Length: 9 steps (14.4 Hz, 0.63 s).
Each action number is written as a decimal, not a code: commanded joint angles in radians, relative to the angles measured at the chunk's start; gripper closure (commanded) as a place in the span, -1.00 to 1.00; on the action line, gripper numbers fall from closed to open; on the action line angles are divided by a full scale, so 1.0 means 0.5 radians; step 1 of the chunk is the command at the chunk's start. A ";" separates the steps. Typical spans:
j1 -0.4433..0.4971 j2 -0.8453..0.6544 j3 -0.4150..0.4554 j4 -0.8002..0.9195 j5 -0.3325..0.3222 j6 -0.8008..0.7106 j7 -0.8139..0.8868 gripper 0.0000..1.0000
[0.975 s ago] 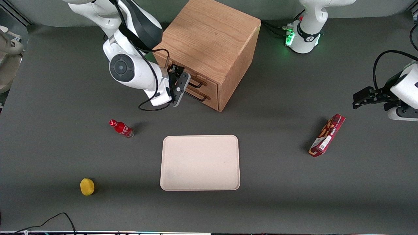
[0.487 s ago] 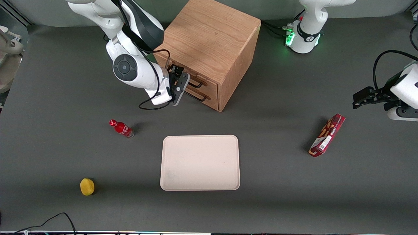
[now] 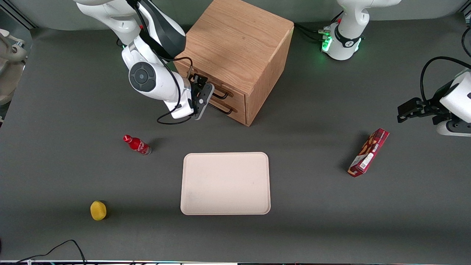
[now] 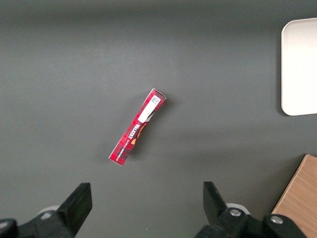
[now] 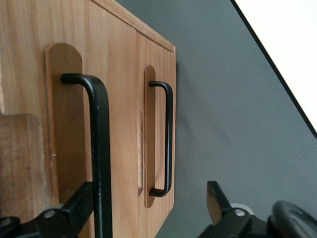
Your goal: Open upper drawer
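The wooden cabinet point(image 3: 239, 44) stands at the back of the table. Its upper drawer point(image 3: 231, 93) looks shut. Its black handle point(image 3: 220, 96) shows close up in the right wrist view point(image 5: 101, 148). The lower drawer's handle point(image 3: 223, 109) sits below it and also shows in the right wrist view point(image 5: 168, 139). My right gripper point(image 3: 209, 96) is open right in front of the drawer fronts. In the right wrist view the gripper point(image 5: 148, 213) has the upper handle's bar just inside one finger point(image 5: 74, 208). The other finger point(image 5: 218, 203) stands clear over the table.
A cream tray point(image 3: 225, 183) lies nearer the front camera than the cabinet. A red bottle point(image 3: 137, 144) and a yellow object point(image 3: 98, 210) lie toward the working arm's end. A red box point(image 3: 368, 152) lies toward the parked arm's end, also in the left wrist view point(image 4: 137, 127).
The right arm's wrist has shifted slightly toward the cabinet. The gripper has stayed at the drawer handles, and the drawers have not moved.
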 commanded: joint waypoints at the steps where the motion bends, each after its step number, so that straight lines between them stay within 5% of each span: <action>1: -0.022 -0.037 0.019 -0.037 -0.063 0.035 0.016 -1.00; 9: -0.031 0.015 -0.015 -0.009 -0.162 0.032 -0.003 -1.00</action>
